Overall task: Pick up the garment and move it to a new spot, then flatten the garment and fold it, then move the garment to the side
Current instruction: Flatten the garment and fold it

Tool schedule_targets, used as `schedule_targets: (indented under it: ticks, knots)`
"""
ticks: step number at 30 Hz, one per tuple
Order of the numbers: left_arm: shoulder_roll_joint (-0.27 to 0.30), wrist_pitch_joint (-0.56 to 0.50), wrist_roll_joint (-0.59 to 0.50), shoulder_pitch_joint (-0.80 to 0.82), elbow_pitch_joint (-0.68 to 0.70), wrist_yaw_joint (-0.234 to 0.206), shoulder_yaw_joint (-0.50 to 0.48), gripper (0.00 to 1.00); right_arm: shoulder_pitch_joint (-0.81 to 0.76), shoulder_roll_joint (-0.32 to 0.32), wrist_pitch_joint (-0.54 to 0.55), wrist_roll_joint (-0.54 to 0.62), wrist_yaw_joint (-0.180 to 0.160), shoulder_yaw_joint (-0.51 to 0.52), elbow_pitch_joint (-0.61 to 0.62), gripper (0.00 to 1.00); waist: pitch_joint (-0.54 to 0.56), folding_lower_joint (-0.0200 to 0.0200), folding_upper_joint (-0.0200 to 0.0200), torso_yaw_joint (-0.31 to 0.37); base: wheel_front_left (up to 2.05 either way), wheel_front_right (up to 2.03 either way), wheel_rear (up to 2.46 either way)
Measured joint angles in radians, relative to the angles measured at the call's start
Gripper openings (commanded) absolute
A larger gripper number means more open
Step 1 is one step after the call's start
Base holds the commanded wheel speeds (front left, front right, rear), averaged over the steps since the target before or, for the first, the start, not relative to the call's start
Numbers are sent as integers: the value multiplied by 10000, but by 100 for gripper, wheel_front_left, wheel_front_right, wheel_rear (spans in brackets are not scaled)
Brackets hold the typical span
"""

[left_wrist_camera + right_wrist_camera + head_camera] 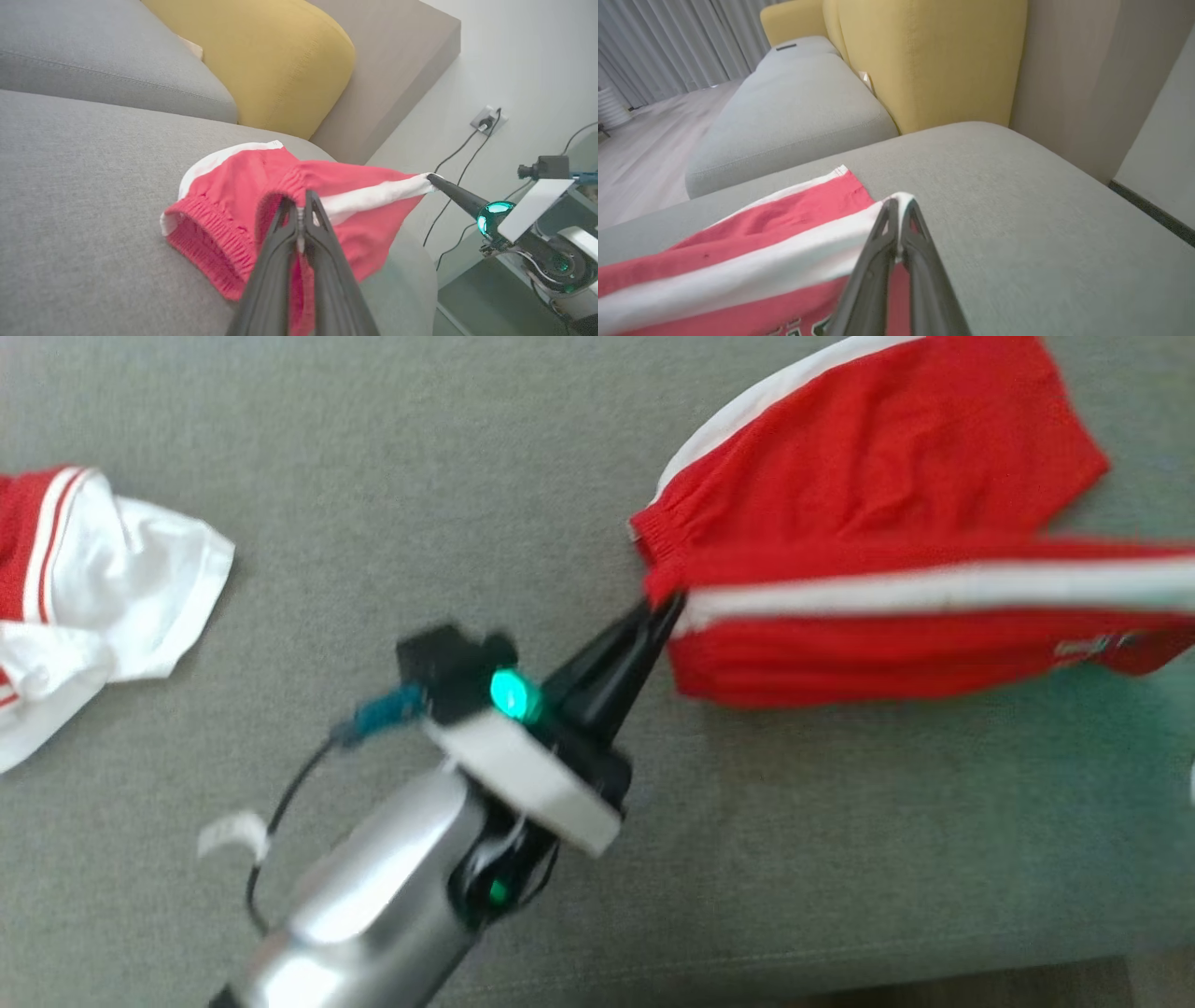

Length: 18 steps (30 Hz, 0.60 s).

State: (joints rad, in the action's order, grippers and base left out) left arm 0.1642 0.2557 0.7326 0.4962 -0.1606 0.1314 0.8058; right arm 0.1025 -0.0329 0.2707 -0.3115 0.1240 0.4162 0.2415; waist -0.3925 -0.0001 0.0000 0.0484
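The garment (887, 457) is a pair of red shorts with white side stripes, on the grey sofa seat (467, 476). My left gripper (665, 607) is shut on its elastic waistband, and the left wrist view shows the fingers closed on the gathered red edge (301, 210). My right gripper (432, 177) is shut on the far end of the white stripe; its own view has the fingers (900, 203) pinching that white hem. The garment (233, 186) hangs stretched between the two grippers, with its other half lying on the seat.
A second red-and-white garment (103, 588) lies crumpled at the left of the seat. Yellow back cushions (280, 60) stand behind. The seat's front edge (934, 961) runs along the bottom right. A wall socket with cables (486, 122) is beyond the sofa's end.
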Motion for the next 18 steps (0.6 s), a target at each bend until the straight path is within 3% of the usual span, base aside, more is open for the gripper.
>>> schedule_targets:
  ticks: [4, 9, 18]
  knots:
    - [-497, 0, 1122, 1091, -1011, -6, 284, 0, 1422, -372, 510, 418, 0, 142, -660, 0, -459, 0, 0, -252, 0, 0, 0]
    - [-738, -2, 1709, 2222, -1908, -6, 589, 0, 2615, -997, 1060, 585, 0, 79, -1204, 0, -931, 0, 0, -517, 0, 0, 0]
    - [-1053, -2, 2541, 3670, -2945, -8, 671, 0, 5140, -2232, 1712, 1122, 0, -1091, -3143, 0, -1683, 2, 0, -863, 0, 0, 0]
